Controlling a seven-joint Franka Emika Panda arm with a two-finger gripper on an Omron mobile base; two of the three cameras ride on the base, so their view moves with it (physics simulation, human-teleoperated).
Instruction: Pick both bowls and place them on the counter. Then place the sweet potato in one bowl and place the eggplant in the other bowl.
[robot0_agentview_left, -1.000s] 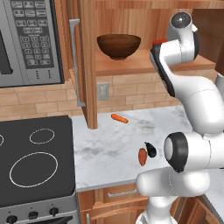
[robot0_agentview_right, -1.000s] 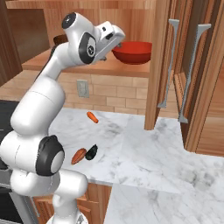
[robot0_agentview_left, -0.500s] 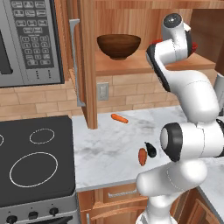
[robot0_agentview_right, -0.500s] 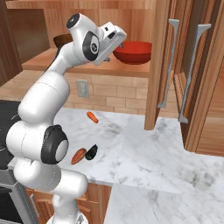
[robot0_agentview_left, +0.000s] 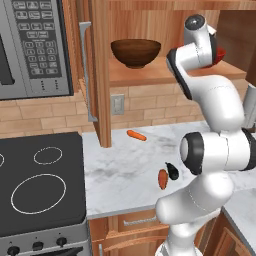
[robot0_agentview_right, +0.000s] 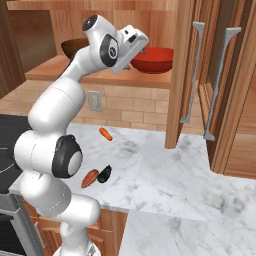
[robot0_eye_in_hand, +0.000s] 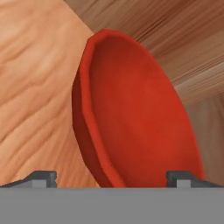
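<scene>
Gripper (robot0_eye_in_hand: 111, 177) jaws spread wide, nothing between them, raised to the wooden shelf (robot0_agentview_right: 100, 77) just in front of the red bowl (robot0_agentview_right: 152, 59). Brown bowl (robot0_agentview_left: 135, 52) sits further along the same shelf. Below the shelf, on the counter (robot0_agentview_right: 165, 170): sweet potato (robot0_agentview_right: 90, 178) touching eggplant (robot0_agentview_right: 104, 174); carrot (robot0_agentview_right: 105, 133) nearer the wall.

bowl (robot0_eye_in_hand: 140, 118): glossy red | bowl (robot0_agentview_left: 135, 52): dark brown | counter (robot0_agentview_right: 165, 175): white-grey marbled

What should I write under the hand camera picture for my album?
Open hand lined up with the red bowl on the wooden shelf.
</scene>
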